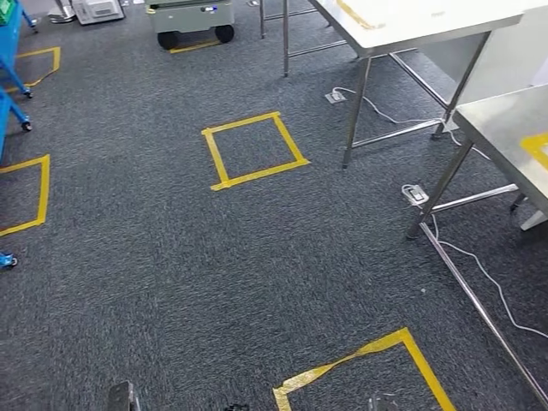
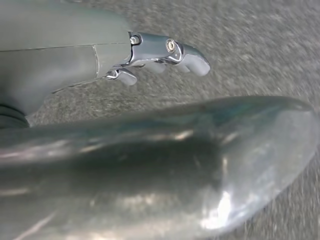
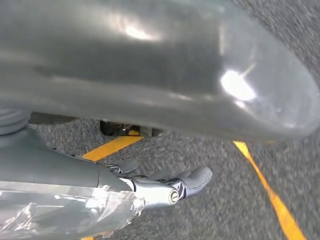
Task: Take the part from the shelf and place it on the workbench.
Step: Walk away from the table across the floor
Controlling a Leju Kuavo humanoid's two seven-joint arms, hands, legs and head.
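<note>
My left hand (image 2: 143, 160) hangs over the grey carpet. Its thick thumb is in front and its fingers (image 2: 166, 50) are stretched out with nothing in them. My right hand (image 3: 143, 75) hangs the same way, its fingers (image 3: 181, 185) straight and apart above carpet marked with yellow tape (image 3: 113, 146), holding nothing. In the head view a steel workbench (image 1: 504, 128) stands at the right edge, with a white-topped table (image 1: 413, 26) behind it. Dark tips of my arms show at the bottom edge, the left (image 1: 122, 396) and the right (image 1: 383, 401).
Yellow tape squares mark the carpet ahead (image 1: 253, 150), just in front of me (image 1: 362, 368) and at the left (image 1: 26, 193). Blue wheeled racks (image 1: 9, 51) stand at the far left. A wheeled cart (image 1: 193, 21) is parked at the back. White cables and power strips (image 1: 414, 194) lie under the tables.
</note>
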